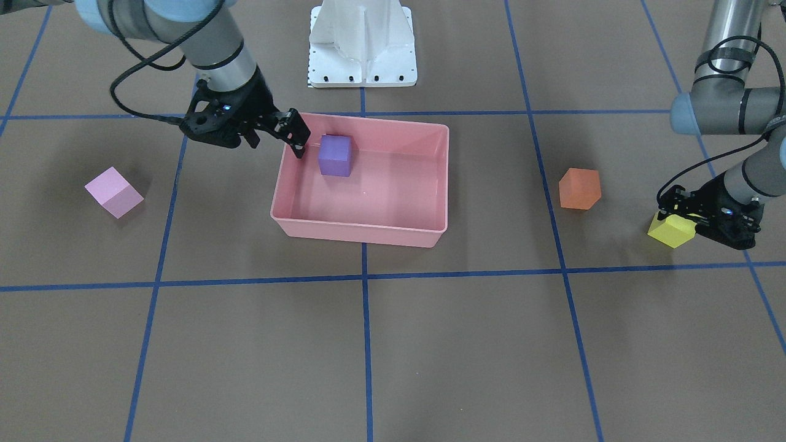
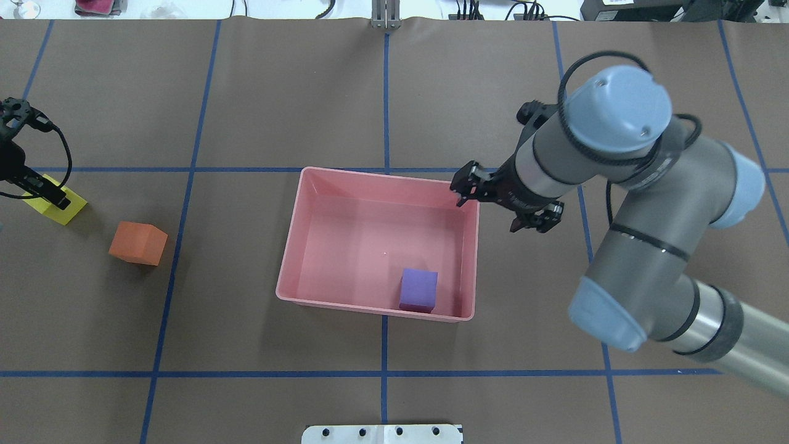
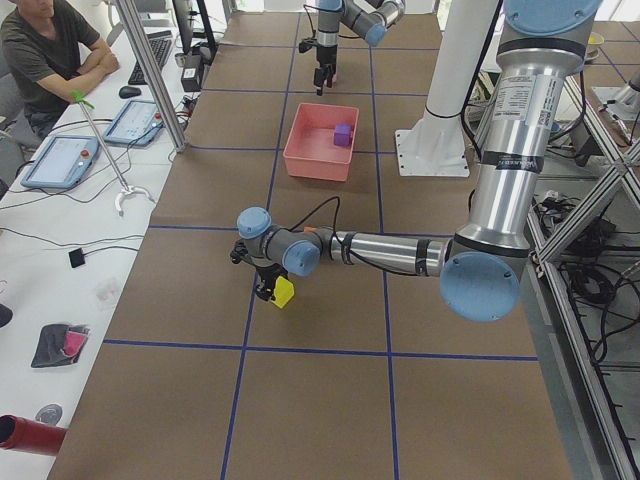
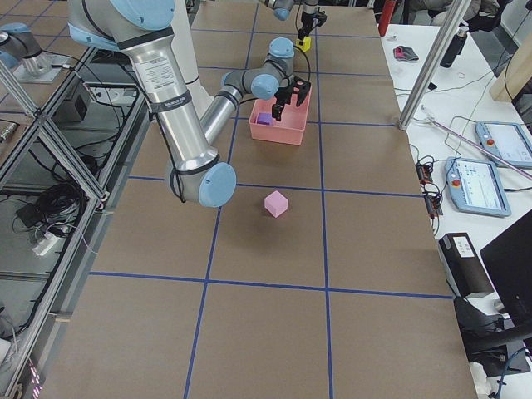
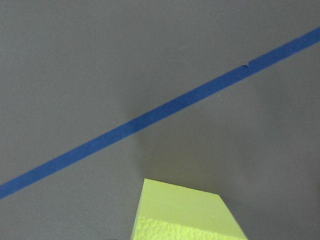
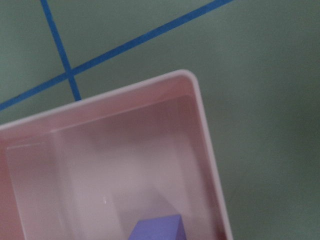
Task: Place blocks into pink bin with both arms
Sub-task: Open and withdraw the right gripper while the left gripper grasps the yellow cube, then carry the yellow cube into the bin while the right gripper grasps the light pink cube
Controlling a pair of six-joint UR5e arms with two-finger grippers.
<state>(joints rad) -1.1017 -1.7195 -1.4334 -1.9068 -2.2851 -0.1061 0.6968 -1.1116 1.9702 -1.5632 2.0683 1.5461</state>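
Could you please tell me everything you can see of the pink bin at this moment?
The pink bin is a shallow rectangular salmon-pink tray, seemingly plastic, with rounded corners and a glossy inside. It sits flat and upright on the brown table. Only the purple block lies inside, near the robot-side wall. The right gripper hangs open above its right-hand wall; contact cannot be judged.
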